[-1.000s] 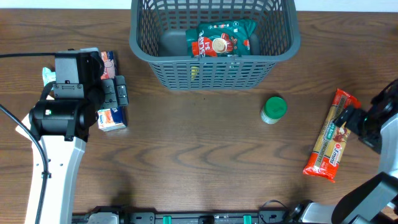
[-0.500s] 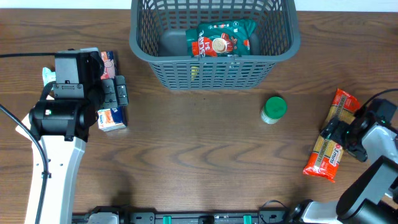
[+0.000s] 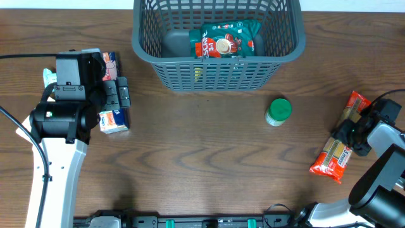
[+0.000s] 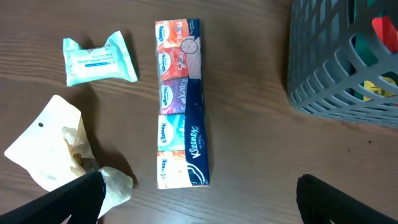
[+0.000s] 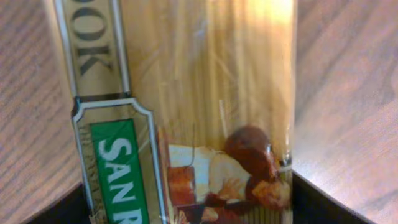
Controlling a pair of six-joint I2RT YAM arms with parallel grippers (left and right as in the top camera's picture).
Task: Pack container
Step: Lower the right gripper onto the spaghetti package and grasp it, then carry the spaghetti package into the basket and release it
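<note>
Container [image 3: 217, 59]: dark grey plastic basket with slotted lattice walls and a thick rolled rim, at the far middle of the wood-grain tabletop [image 3: 202, 152]; a glossy green packet [image 3: 224, 39] lies inside.
Right gripper [image 3: 353, 130]: jaws straddle a crinkly clear spaghetti packet [image 3: 334, 161]; I cannot tell whether they grip it.
Left gripper [image 3: 120, 95]: jaws spread wide above soft tissue packs [image 4: 180, 106].

1. I see bare table [image 3: 202, 158] across the middle, a wide lane to pass through.
2. The jar [image 3: 278, 111] stands between the pasta packet [image 3: 330, 163] and the container [image 3: 218, 76].
3. Inside the container, the left end lies free.
</note>
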